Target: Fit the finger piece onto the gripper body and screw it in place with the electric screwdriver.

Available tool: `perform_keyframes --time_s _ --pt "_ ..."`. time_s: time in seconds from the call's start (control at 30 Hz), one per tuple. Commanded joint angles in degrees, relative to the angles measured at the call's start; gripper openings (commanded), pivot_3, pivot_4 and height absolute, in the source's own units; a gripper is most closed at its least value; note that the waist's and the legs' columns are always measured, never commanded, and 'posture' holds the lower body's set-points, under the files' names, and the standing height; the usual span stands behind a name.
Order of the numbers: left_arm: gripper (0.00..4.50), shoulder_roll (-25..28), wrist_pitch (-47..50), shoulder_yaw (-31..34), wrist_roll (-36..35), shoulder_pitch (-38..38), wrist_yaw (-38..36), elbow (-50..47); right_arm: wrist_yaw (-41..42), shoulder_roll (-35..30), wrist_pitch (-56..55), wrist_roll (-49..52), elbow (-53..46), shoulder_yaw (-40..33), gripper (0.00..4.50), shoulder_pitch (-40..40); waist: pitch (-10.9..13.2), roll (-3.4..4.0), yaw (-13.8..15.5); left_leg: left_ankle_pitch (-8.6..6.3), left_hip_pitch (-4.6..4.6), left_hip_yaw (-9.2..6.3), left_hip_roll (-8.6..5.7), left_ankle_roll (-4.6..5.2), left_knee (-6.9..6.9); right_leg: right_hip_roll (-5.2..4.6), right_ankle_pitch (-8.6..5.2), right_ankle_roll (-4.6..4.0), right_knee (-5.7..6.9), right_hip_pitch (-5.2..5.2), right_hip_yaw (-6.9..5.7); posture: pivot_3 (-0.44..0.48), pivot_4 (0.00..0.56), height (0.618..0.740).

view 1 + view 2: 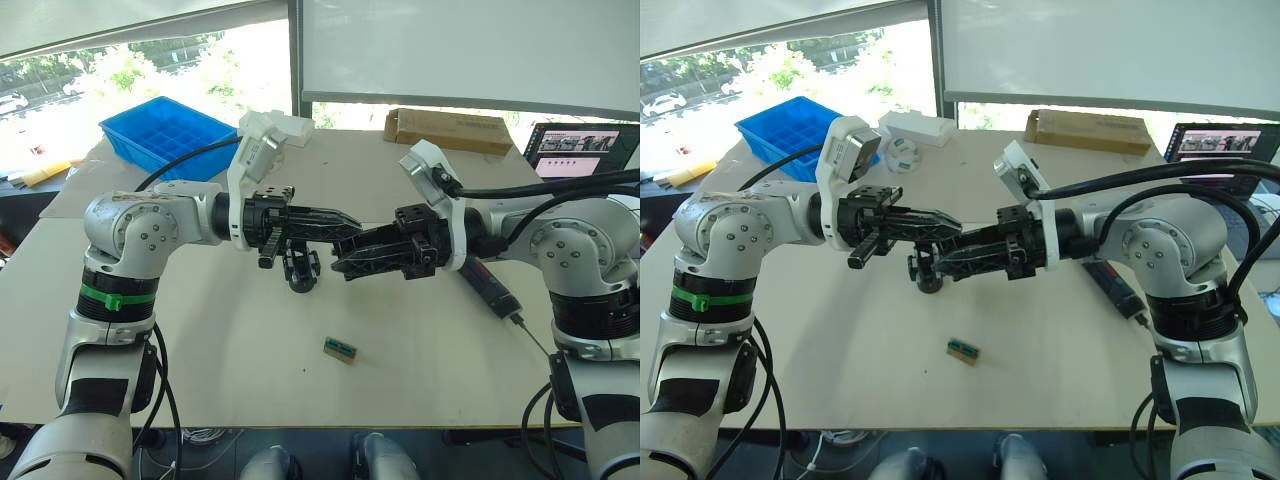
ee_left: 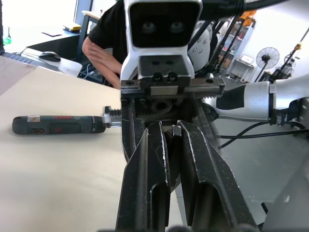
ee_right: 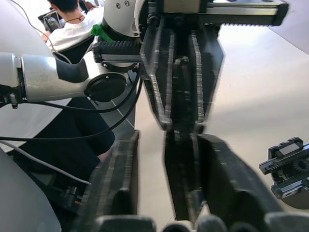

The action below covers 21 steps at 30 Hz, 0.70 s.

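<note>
My two grippers meet tip to tip above the middle of the table. My left gripper (image 1: 352,222) is shut on the finger piece (image 3: 181,164), a slim black wedge that reaches between the fingers of my right gripper (image 1: 340,262). The right gripper's fingers (image 3: 116,188) stand apart around the piece; I cannot tell whether either of them touches it. Just below the meeting point, the gripper body (image 1: 300,270) stands on the table. The electric screwdriver (image 1: 490,285) lies flat on the table under my right forearm, bit toward the front edge.
A small green block (image 1: 340,349) lies near the front edge. A blue bin (image 1: 170,135), a white box (image 1: 278,128) and a cardboard box (image 1: 450,130) line the far side. A laptop screen (image 1: 580,150) stands at the back right. A person (image 2: 104,43) sits beyond the table.
</note>
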Motion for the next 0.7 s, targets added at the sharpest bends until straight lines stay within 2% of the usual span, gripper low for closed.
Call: perform_keyframes --time_s 0.03,0.3,0.33,0.43,0.7 --pt "0.00 0.1 -0.8 1.1 0.5 -1.0 -0.4 -1.0 0.9 0.5 -0.2 2.0 -1.4 -2.5 0.42 -1.1 0.0 0.00 0.0 0.00 0.01 0.00 0.00 0.00 0.00 0.00 0.00 0.00 0.01 0.00 0.00 0.000 0.150 0.738" --pt "0.00 -0.1 -1.4 0.9 1.2 -0.9 -0.9 -0.7 0.6 -0.3 -0.2 0.5 -1.4 -2.0 0.42 -1.1 0.0 0.00 0.0 0.00 0.00 0.00 0.00 0.00 0.01 0.00 0.00 0.00 0.01 0.00 0.00 0.000 0.150 0.738" --pt "0.00 -0.1 -1.5 0.9 1.4 -1.0 -1.0 -0.5 0.5 -0.3 -0.2 0.4 -1.3 -2.1 1.43 -1.2 0.0 0.00 0.0 0.00 0.00 0.00 0.00 0.00 0.01 0.00 0.00 0.00 0.01 0.00 0.01 0.000 0.150 0.738" --pt "0.00 -0.3 -1.7 1.1 1.8 -1.1 -1.2 -0.2 0.4 -0.2 -1.1 -0.6 -1.6 -2.0 2.37 -1.1 0.0 0.00 0.0 0.00 0.00 0.00 0.00 0.00 0.01 0.01 0.00 0.00 0.01 0.00 0.00 0.000 0.150 0.738" --pt "0.00 -0.5 -2.3 1.2 2.7 -1.0 -1.7 -0.2 -0.1 0.6 -0.3 0.1 -0.6 -2.9 2.37 -1.6 0.0 0.00 0.0 0.00 0.00 0.00 0.00 0.00 0.01 0.00 0.00 0.00 0.01 0.00 0.00 0.000 0.150 0.738"
